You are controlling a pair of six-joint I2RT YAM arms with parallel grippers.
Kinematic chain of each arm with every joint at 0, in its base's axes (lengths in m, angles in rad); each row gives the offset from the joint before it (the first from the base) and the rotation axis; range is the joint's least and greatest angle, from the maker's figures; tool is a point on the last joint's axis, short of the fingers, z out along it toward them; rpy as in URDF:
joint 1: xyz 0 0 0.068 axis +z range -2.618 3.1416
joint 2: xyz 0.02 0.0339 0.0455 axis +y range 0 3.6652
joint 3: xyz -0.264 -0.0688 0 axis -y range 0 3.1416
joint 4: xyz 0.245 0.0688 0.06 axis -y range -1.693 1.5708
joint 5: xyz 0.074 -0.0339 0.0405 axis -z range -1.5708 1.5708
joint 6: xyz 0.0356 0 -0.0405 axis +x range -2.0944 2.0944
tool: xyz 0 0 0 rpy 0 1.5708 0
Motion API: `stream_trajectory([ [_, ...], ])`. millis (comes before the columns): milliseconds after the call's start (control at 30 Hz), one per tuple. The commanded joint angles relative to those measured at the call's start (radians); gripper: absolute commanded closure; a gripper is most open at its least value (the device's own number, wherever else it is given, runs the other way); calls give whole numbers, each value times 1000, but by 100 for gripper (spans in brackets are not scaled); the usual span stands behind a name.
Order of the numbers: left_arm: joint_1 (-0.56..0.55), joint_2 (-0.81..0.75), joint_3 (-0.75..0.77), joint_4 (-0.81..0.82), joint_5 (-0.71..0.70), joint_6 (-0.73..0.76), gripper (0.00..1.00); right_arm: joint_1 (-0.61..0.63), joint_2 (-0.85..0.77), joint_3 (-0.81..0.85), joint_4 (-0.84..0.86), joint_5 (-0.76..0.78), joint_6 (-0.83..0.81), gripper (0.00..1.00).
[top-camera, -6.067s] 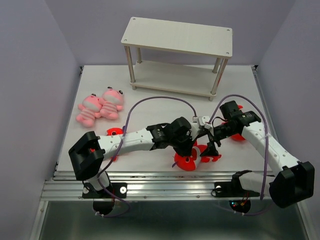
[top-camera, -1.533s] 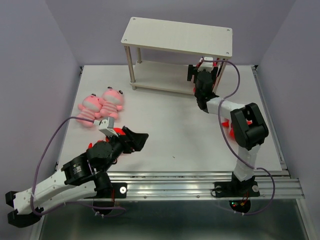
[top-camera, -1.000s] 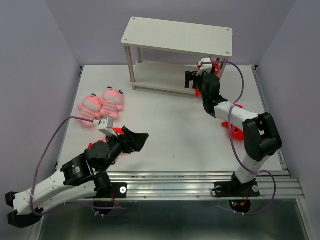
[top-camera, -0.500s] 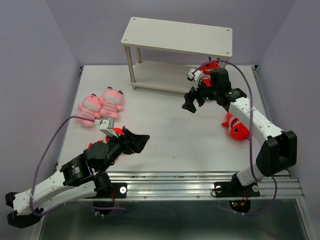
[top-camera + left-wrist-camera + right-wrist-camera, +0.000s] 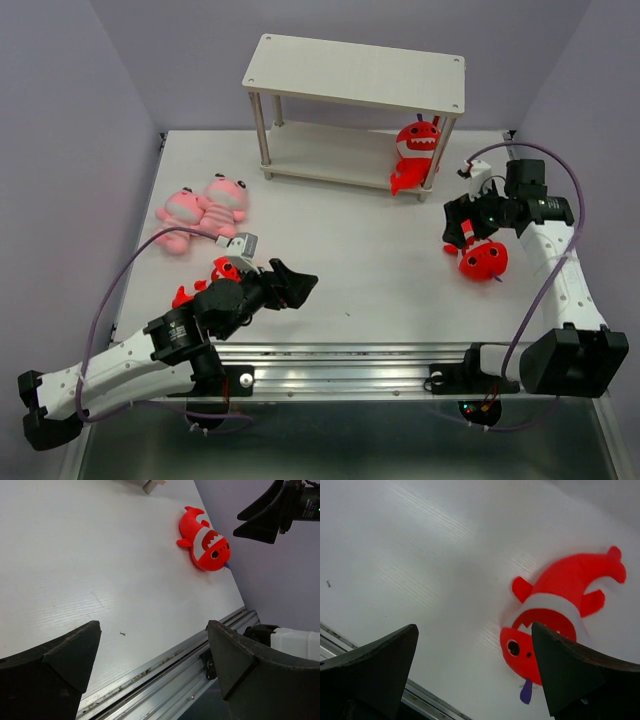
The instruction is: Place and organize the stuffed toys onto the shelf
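The shelf (image 5: pixel 350 72) stands at the back of the table. A red stuffed toy (image 5: pixel 414 152) sits upright at the right end of its lower board. Two pink stuffed toys (image 5: pixel 205 208) lie side by side at the left. Another red toy (image 5: pixel 484 259) (image 5: pixel 205 542) (image 5: pixel 563 611) lies on the table at the right. My right gripper (image 5: pixel 455 228) (image 5: pixel 475 652) hangs open just left of it, nothing between its fingers. A third red toy (image 5: pixel 222 272) shows partly from under my left arm. My left gripper (image 5: pixel 298 288) (image 5: pixel 155 647) is open and empty near the front edge.
The metal rail (image 5: pixel 350 355) (image 5: pixel 175 680) runs along the table's front edge, close to my left gripper. Purple walls enclose the table on the left, back and right. A purple cable (image 5: pixel 545 155) loops above my right arm.
My right gripper has drawn back from the shelf, leaving a red toy on the lower board, and swung right beside the red toy on the table. My left gripper shifted slightly right.
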Motion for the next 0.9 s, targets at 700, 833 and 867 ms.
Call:
stream_trajectory([
  [700, 1, 139, -72, 268, 82, -21, 3, -252, 292, -192, 209, 298, 27, 47],
  [833, 3, 194, -63, 305, 112, 4, 4, -252, 216, -215, 206, 252, -98, 87],
  [867, 4, 207, -60, 328, 123, 13, 4, -252, 188, -222, 200, 232, -146, 89],
])
